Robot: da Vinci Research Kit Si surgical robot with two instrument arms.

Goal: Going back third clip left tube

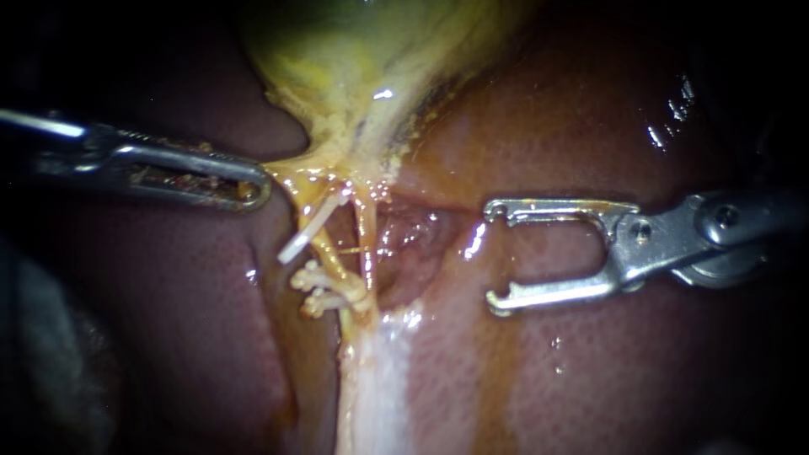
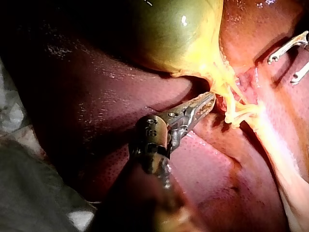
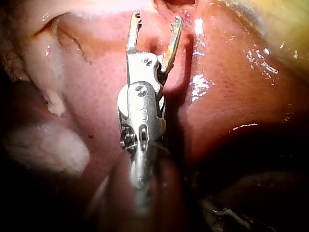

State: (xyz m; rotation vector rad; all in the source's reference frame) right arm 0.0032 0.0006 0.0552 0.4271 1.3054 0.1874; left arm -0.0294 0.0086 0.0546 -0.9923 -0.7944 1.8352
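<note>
The yellow-green gallbladder [image 1: 354, 50] narrows into two thin tubes over the liver [image 1: 590, 126]. The left tube [image 1: 327, 248] carries a white clip [image 1: 308, 229] set aslant and two pale clips [image 1: 313, 291] lower down. The right tube [image 1: 366, 236] is bare. My left instrument [image 1: 253, 187] is shut on yellow tissue at the gallbladder's neck and holds it taut; its jaws [image 2: 205, 104] meet that tissue in the left wrist view too. My right instrument [image 1: 493, 255] stands open and empty, to the right of the tubes and apart from them. Its hooked jaw tips [image 3: 157, 19] hang over bare liver.
A pale band of tissue [image 1: 379, 379] runs down from the tubes. A raw, wet hollow [image 1: 413, 244] lies between the tubes and the right instrument. Grey cloth [image 2: 29, 193] lies beside the liver behind the left instrument's shaft.
</note>
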